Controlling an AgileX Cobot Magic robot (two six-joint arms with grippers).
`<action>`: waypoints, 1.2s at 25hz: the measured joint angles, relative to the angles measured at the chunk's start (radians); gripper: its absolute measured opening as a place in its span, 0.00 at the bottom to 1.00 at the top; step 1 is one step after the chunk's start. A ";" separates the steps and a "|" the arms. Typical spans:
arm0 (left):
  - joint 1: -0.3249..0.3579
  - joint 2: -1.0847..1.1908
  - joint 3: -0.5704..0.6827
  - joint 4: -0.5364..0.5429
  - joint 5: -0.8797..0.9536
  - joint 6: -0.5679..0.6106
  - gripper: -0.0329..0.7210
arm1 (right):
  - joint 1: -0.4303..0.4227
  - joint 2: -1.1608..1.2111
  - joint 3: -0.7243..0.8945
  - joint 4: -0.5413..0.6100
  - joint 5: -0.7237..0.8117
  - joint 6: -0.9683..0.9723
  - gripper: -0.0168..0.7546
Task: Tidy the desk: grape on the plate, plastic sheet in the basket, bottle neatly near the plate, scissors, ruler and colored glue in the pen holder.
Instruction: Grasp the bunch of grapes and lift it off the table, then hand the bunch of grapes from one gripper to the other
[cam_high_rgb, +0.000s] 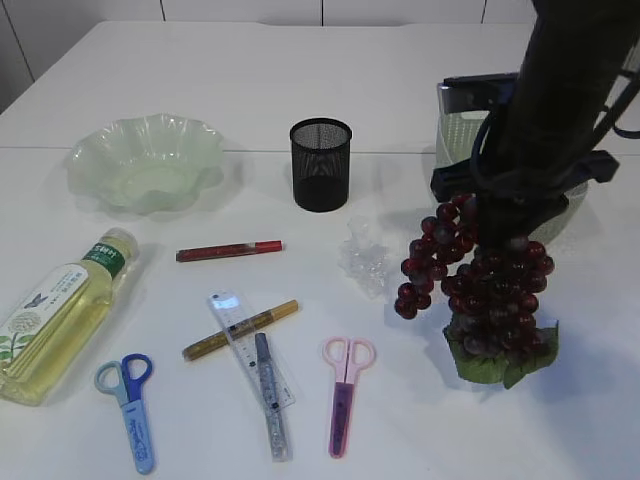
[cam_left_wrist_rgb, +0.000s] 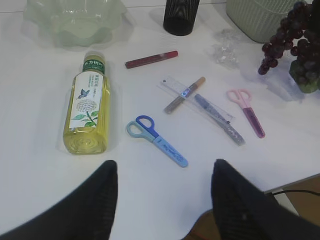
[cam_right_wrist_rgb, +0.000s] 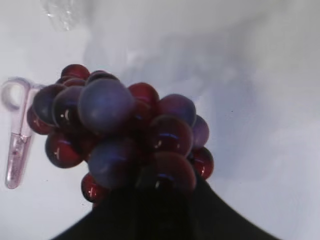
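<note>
White counter lies bare along its near edge below the blue scissors, ruler and pink scissors, the left claw stands apart above it, and farther right the right claw clamps the grape beside the basket.

The grapes looked glossy and smooth; the pen holder was black wire mesh; the worktop was matt white.
</note>
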 joint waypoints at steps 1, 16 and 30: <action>0.000 0.000 0.000 -0.002 0.000 0.000 0.62 | 0.005 -0.017 0.000 0.002 0.002 0.000 0.20; 0.000 0.149 0.000 -0.456 -0.089 0.208 0.62 | 0.030 -0.242 0.000 0.138 0.027 -0.038 0.20; 0.000 0.543 0.000 -0.890 -0.337 0.698 0.70 | 0.030 -0.311 -0.070 0.453 -0.006 -0.251 0.19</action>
